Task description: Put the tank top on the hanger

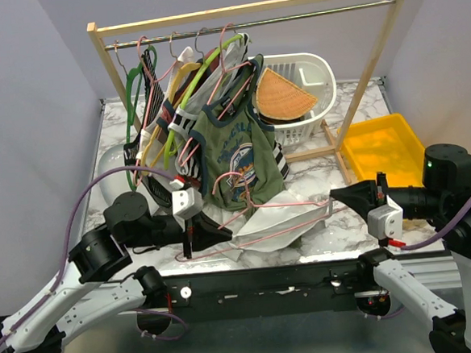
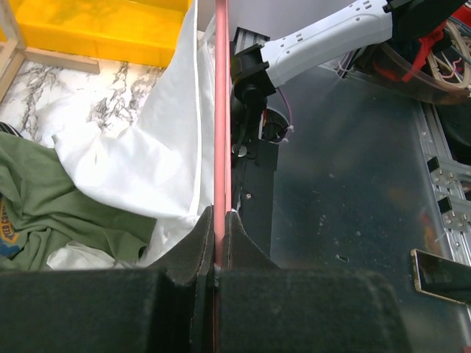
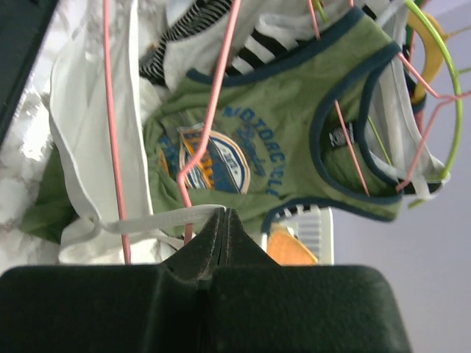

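The white tank top (image 1: 265,225) is held up above the marble table near the front edge, with the thin pink hanger (image 1: 290,206) held up across it. My left gripper (image 1: 226,238) is shut on the hanger's wire (image 2: 219,132) at the garment's left side; the white cloth (image 2: 140,162) hangs just left of that wire. My right gripper (image 1: 335,195) is at the garment's right end, shut on a narrow white strap (image 3: 158,219) of the tank top. In the right wrist view the pink hanger (image 3: 110,125) crosses the white fabric (image 3: 77,125) beyond my gripper (image 3: 227,215).
A wooden clothes rack (image 1: 248,12) at the back carries several hangers and garments, among them an olive-green printed top (image 1: 238,156) drooping onto the table. A white laundry basket (image 1: 305,75) stands behind it and a yellow bin (image 1: 383,146) sits at the right.
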You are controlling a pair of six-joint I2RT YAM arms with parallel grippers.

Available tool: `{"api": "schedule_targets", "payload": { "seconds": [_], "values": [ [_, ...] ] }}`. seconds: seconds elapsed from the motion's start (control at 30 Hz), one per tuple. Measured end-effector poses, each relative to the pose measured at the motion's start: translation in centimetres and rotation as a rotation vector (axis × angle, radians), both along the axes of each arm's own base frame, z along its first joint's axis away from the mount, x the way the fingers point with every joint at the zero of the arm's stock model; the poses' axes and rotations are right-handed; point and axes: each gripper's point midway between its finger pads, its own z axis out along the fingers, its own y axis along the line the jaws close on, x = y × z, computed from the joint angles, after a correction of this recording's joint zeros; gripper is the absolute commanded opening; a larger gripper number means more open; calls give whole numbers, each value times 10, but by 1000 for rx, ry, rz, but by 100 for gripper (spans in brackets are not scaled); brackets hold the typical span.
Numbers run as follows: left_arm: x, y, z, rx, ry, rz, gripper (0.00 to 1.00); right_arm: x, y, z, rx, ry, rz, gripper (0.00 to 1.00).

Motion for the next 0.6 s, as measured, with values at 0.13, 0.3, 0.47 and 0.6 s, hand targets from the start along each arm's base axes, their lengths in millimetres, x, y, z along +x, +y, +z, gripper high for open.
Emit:
{"api": "schedule_targets", "payload": {
  "seconds": [0.13, 0.3, 0.47, 0.6],
  "values": [
    [9, -16, -4, 18, 15, -13, 0, -4, 11, -8, 37, 71, 82, 39],
    [19, -32, -11, 52, 33, -22, 0, 3, 16, -12, 89, 174, 57, 68],
    [24, -37, -7, 65, 12, -26, 0, 13, 3, 7, 158, 197, -121, 84],
    [26, -37, -1, 68, -27, -33, 0, 11, -4, 13, 203, 238, -205, 84]
  ]
}}
